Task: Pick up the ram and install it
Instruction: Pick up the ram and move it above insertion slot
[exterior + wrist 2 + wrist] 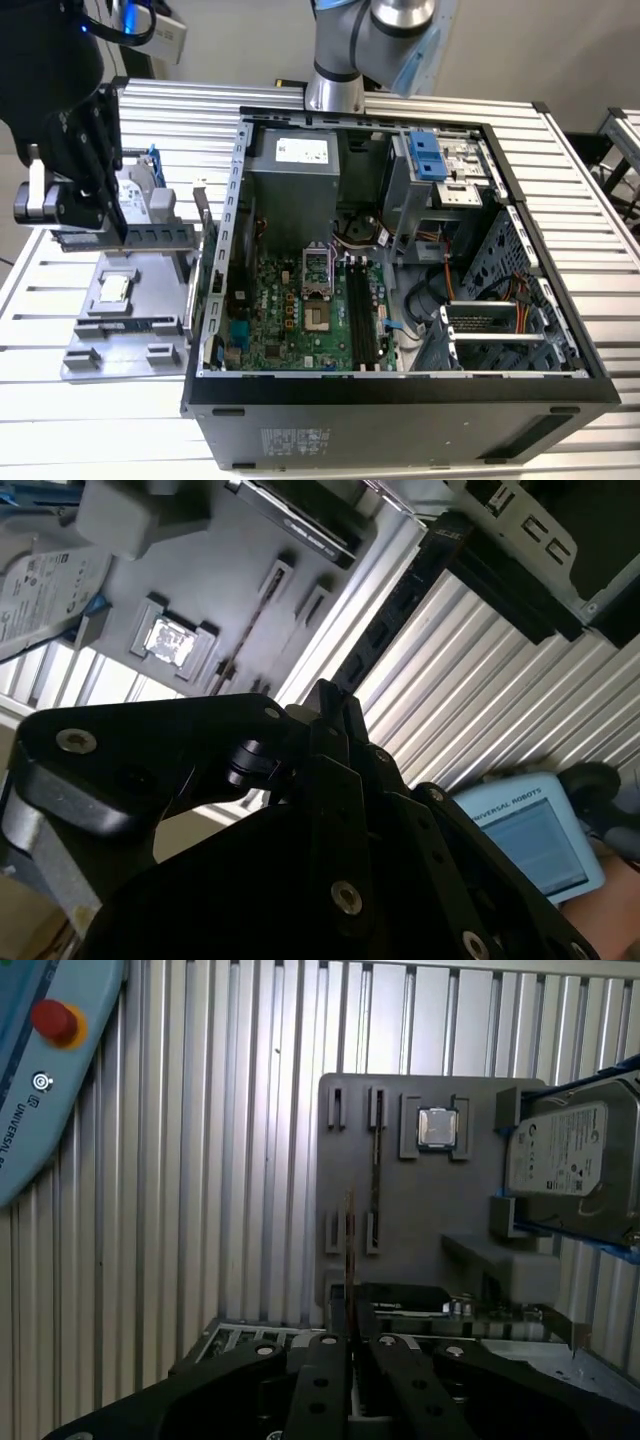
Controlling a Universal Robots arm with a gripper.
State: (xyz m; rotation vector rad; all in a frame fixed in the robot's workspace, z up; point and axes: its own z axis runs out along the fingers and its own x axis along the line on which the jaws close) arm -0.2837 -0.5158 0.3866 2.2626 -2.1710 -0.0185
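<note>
My gripper (120, 232) hangs above the grey parts tray (150, 275) at the exterior view's left, shut on the ram (150, 237). The ram is a long dark strip of circuit board held level, sticking out on both sides of the fingers. In the first wrist view the ram (348, 1245) shows edge-on, rising from between the black fingers (325, 1360) of the gripper (350, 1325). The motherboard's black slots (360, 315) lie inside the open computer case (400, 385), well to the exterior view's right of the gripper.
The tray (420, 1220) holds a small square silver chip (437, 1127), a silver hard drive in a blue frame (570, 1155) and another thin dark strip (376, 1175) in a slot. A blue teach pendant (50, 1080) lies on the ribbed aluminium table (60, 410). The case's metal wall (225, 240) stands between tray and motherboard.
</note>
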